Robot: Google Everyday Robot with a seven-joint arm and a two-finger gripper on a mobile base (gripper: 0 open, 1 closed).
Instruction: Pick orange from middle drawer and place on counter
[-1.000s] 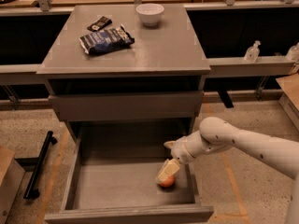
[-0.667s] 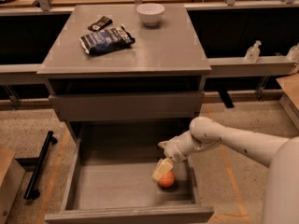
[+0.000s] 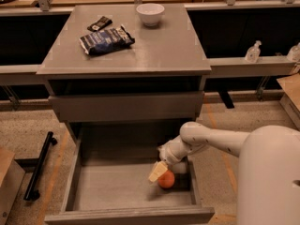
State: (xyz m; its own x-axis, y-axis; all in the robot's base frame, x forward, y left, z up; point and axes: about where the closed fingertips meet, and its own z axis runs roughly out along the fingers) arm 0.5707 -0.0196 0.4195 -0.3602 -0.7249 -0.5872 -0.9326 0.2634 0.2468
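The orange (image 3: 166,180) lies on the grey floor of the pulled-out middle drawer (image 3: 117,187), near its right wall. My gripper (image 3: 168,172) reaches down into the drawer from the right on a white arm and sits right over the orange. It is open, with a pale finger (image 3: 157,171) just left of the fruit and the other side to its right. The orange rests on the drawer bottom. The grey counter (image 3: 159,50) is the cabinet top above.
On the counter stand a white bowl (image 3: 150,13), a dark snack bag (image 3: 107,40) and a small dark packet (image 3: 99,23). A closed drawer front (image 3: 126,106) overhangs the open drawer. A black bar (image 3: 40,165) lies on the floor at left. A sanitizer bottle (image 3: 253,52) stands on the right bench.
My gripper has shifted slightly left and lower, closing in over the orange. The orange has stayed in about the same spot in the drawer.
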